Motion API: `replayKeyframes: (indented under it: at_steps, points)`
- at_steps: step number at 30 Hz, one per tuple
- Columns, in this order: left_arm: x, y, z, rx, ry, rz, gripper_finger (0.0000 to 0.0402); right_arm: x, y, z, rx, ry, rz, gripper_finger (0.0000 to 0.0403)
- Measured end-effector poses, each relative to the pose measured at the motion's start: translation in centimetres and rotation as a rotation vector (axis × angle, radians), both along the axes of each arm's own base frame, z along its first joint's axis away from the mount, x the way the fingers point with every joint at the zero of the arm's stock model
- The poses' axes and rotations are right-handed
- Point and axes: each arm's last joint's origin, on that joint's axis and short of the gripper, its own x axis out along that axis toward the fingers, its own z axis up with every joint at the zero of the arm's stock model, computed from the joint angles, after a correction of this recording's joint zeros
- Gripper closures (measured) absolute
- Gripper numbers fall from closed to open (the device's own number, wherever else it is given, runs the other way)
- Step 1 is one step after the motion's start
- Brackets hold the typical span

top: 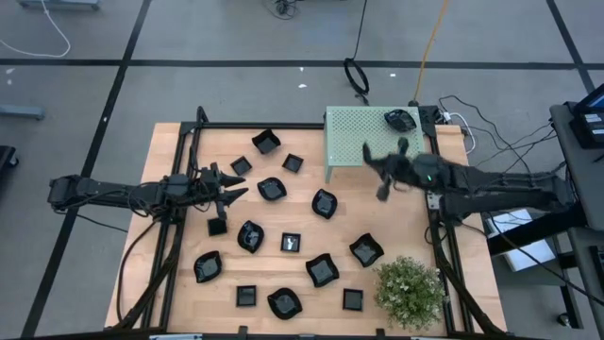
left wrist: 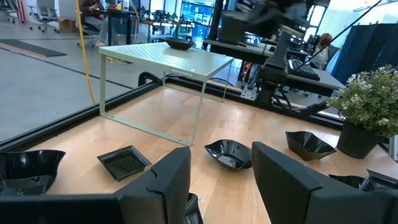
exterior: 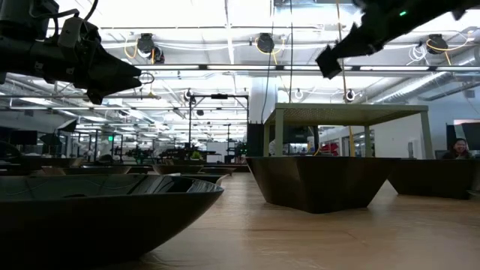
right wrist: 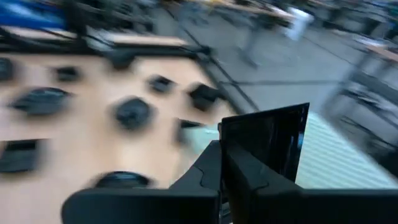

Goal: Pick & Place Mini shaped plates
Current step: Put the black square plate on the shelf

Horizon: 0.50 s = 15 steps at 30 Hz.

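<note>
Right arm: reaches in from the table's right side; right gripper point(top: 381, 189) raised off the wood, beside the front edge of the stand point(top: 363, 142).
Right gripper state: fingers clamped on the edge of a square plate point(right wrist: 268, 144), which stands on edge between them.
Left arm: stretched in from the left; left gripper point(top: 229, 187) hovers over the table's left half, fingers point(left wrist: 166, 182) parted, nothing between them.
Held plate: glossy black, flat, thin straight rim; sharp in the wrist view.
Other plates point(top: 324, 203): black minis, some square, some wavy-rimmed, scattered over the wood from the left rail to near the plant point(top: 409, 290); none stacked.
Placed plate point(top: 400, 119): one wavy dish sits on top of the stand, at its far right corner.
Stand: pale green, perforated top, thin legs, at the far right of the table point(top: 179, 142).
Plant: small green bush in a dark pot, near right corner.
Obstruction: the plates lie apart from each other.
</note>
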Motion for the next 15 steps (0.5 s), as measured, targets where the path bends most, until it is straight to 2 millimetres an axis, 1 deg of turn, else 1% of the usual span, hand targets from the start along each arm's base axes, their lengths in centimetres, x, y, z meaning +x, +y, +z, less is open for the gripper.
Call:
replayKeyframes:
  at_steps: [3, 6, 11, 13, 15]
  points:
    - [0.0, 0.0, 0.0, 0.000, -0.001, 0.000, 0.0227, 0.7, -2.4, 1.2, -0.014, 0.094, -0.031, 0.0402]
    - [0.0, 0.0, 0.0, 0.000, 0.000, 0.000, 0.0227, 1.6, -4.8, 2.0, -0.003, 0.250, -0.068, 0.0402]
    - [0.0, 0.0, 0.0, 0.000, -0.001, 0.000, 0.0227, 3.0, -8.6, 2.3, 0.061, 0.532, -0.195, 0.0402]
    - [0.0, 0.0, 0.0, 0.000, 0.000, 0.000, 0.0227, 3.6, -9.6, 2.2, 0.068, 0.622, -0.233, 0.0402]
    - [0.0, 0.0, 0.0, 0.000, -0.001, 0.000, 0.0227, 4.2, -10.2, 2.0, 0.062, 0.685, -0.223, 0.0402]
